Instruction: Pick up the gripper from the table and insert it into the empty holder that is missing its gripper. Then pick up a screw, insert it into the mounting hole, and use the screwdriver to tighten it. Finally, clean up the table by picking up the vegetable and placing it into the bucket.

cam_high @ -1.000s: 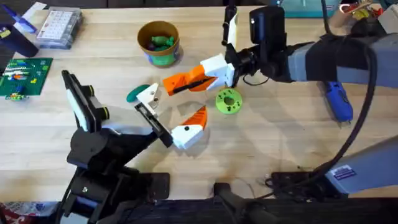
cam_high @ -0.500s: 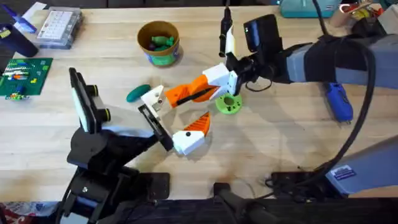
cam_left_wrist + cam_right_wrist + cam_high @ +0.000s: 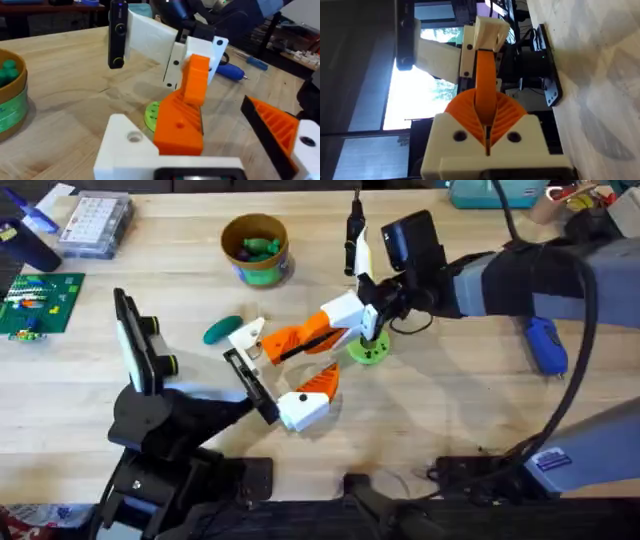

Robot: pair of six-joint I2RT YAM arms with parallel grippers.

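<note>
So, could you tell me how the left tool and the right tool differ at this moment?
The left tool carries one orange-and-white finger beside an empty white holder. The right tool has both of its orange-and-white fingers. The left tool stands open and holds nothing, while the right tool is shut on the loose orange finger piece. Both are over the middle of the table.

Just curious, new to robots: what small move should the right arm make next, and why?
Probably nudge the right end effector toward the bare end of the holder: it seems clamped on the orange gripper piece, which sits close to the holder but isn't seated.
</note>
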